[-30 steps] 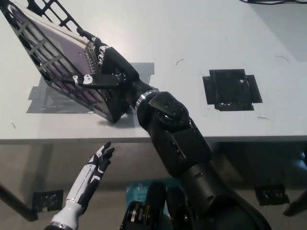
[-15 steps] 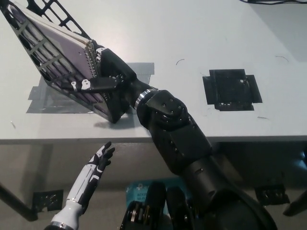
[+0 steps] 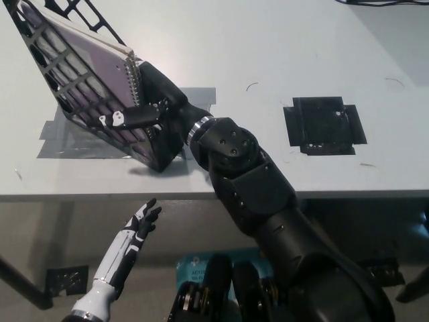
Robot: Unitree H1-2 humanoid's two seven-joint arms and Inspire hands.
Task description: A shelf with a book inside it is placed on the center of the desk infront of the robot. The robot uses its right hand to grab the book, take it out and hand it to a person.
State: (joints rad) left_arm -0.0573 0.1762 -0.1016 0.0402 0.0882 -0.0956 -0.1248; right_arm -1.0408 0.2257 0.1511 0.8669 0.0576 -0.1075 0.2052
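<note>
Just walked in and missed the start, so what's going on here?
The robot's black right hand is open at a spiral-bound book that sits in a black wire shelf on the white desk. The book is not yet out. The white left hand rests open below the desk edge.

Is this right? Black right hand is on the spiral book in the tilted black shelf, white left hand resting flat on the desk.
Not quite. In the head view the white left hand hangs below the desk edge, not on it. The right hand is at the book in the shelf.
</note>
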